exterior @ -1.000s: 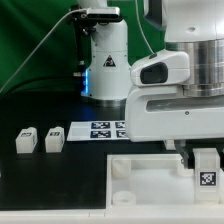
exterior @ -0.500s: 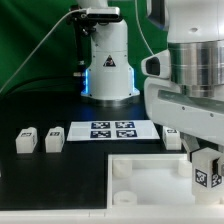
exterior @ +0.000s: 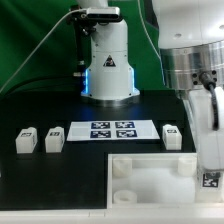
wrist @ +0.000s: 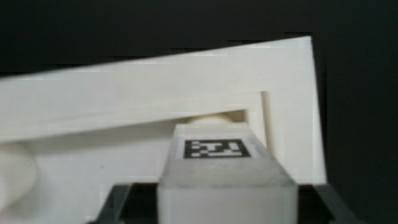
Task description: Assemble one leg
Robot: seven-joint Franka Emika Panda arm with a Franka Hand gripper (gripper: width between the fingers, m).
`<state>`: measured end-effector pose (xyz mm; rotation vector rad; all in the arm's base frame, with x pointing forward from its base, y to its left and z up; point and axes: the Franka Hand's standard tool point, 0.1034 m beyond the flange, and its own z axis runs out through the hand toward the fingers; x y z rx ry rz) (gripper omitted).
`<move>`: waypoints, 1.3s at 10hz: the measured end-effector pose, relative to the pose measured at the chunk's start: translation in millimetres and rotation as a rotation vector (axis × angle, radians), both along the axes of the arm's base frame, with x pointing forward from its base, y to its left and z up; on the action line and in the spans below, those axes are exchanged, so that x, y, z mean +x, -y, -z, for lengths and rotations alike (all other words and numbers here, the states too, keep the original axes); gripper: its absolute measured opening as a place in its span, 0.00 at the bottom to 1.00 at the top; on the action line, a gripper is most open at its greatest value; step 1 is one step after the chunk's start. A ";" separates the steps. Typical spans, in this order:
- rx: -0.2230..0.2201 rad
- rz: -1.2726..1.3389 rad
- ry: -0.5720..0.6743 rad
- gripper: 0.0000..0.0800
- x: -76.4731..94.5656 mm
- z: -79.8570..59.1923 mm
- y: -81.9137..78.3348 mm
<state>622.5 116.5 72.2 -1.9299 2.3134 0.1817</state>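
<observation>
My gripper is shut on one leg, a small white block with a square tag, and holds it over the near right corner of the large white tray-like piece. In the wrist view the leg stands between my dark fingers, its tag facing the camera, with a round socket of the white piece just beyond it. Three more legs lie on the black table: two at the exterior view's left, one at its right.
The marker board lies flat behind the tray-like piece. The robot base stands at the back centre. My arm fills the upper right of the exterior view.
My gripper has turned about a quarter turn with the held leg, nearly in place over the tray-like piece's corner. The right-hand loose leg has come into view.
</observation>
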 end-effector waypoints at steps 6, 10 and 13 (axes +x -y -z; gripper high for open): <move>-0.032 -0.541 0.091 0.79 -10.1 5.5 -12.1; -0.040 -0.917 0.151 0.81 -9.0 6.3 -7.3; -0.098 -1.372 0.183 0.81 -3.4 2.2 -0.6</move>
